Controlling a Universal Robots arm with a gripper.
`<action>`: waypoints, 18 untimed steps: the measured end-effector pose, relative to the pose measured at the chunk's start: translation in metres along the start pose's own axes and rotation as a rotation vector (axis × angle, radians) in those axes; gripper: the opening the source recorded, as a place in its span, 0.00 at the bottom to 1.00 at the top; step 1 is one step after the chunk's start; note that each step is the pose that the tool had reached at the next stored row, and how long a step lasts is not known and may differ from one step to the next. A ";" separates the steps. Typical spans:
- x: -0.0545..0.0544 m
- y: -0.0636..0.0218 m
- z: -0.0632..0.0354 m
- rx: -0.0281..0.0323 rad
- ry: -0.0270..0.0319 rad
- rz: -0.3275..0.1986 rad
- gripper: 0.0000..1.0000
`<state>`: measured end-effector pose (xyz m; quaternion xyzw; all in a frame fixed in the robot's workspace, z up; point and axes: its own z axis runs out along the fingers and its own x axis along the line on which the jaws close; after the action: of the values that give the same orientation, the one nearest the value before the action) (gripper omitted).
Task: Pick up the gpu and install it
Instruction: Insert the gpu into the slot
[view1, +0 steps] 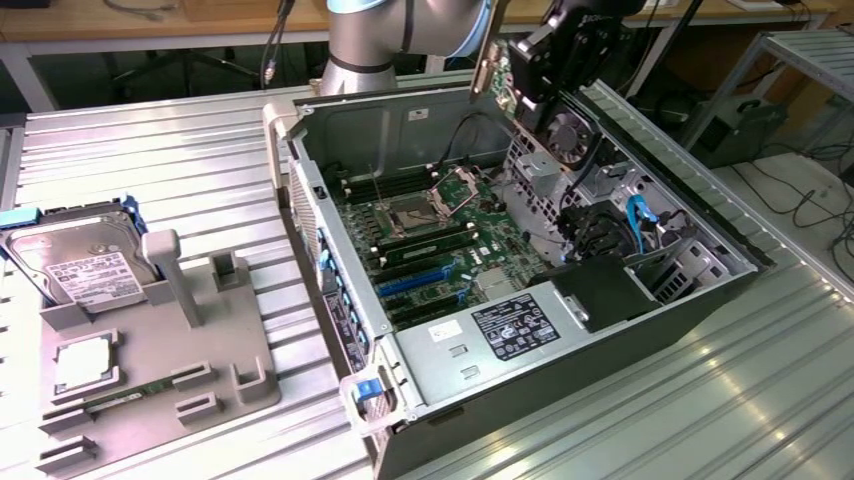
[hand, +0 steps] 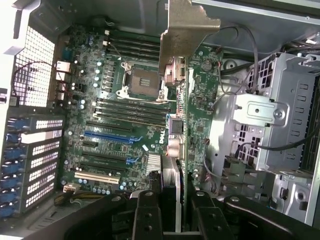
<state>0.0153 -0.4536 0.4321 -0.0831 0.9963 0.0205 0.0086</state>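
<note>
Hanging over the open case (view1: 667, 335), gripper (hand: 172, 202) pinches gpu (hand: 197, 100); thin green card w/ 1 black fan (view1: 574, 135), silvery bracket (hand: 187, 30).

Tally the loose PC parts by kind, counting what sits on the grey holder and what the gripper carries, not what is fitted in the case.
gpu, clamped in the gripper: 1
hard drive: 1
memory stick: 1
square silver chip: 1
Total: 4
</note>
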 end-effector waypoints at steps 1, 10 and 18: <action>0.000 0.0000 0.0000 -0.0001 0.0002 -0.005 0.28; 0.000 0.0000 0.0000 -0.0011 0.0021 -0.053 0.28; 0.000 0.0000 0.0000 -0.0019 0.0037 -0.093 0.28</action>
<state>0.0153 -0.4536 0.4322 -0.1291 0.9914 0.0209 0.0076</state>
